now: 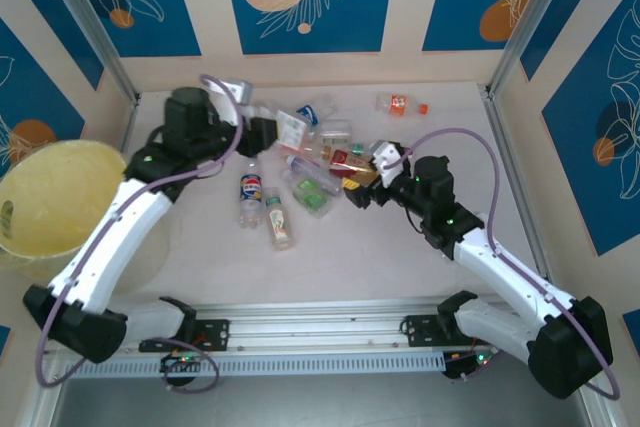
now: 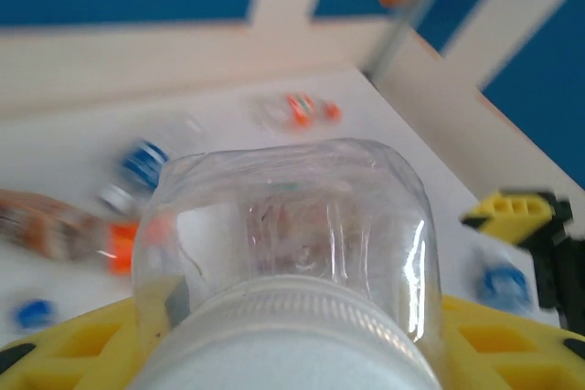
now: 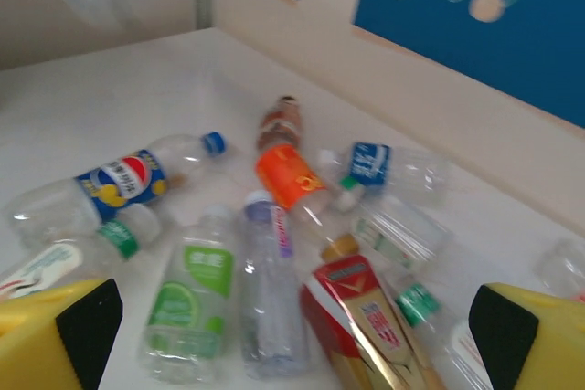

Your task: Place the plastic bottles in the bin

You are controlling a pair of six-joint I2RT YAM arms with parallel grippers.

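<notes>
The bin stood beyond the table's left edge. The plastic bottles lay clustered mid-table toward the far edge, with one bottle apart near the far-right corner.

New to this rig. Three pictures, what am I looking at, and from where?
Two white robot arms bolted to a table's near edge, seen from an overhead camera. The other two pictures come from cameras on each wrist, so the yellow shapes at the bottom are each arm's own fingers.

The left gripper is closed on a clear bottle, which looms large in its wrist picture. The right gripper is open and holding nothing, above a pile of plastic bottles on the white table. The big pale yellow bin stands at the left.
</notes>
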